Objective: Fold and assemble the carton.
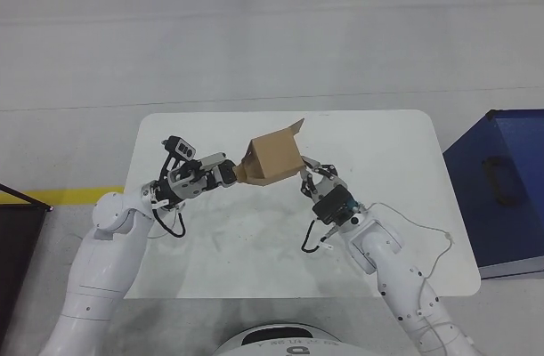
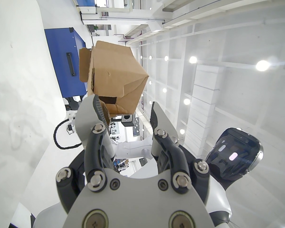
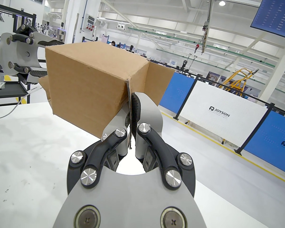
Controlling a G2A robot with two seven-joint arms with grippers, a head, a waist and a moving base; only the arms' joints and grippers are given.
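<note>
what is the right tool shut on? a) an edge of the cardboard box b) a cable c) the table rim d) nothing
a: in the right wrist view the right tool is pinched shut on a thin cardboard edge at a corner of the box.

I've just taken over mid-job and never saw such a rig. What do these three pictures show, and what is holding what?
It is a two-armed robot, each arm ending in a two-fingered gripper. The top view looks down from above the arms at a white table. The other two come from cameras on the wrists, each looking along its own fingers. Between the arms is a brown cardboard carton, partly folded, one flap sticking out. The right gripper is shut on one cardboard edge. The left gripper stands open at the opposite end, one finger against a flap.
</note>
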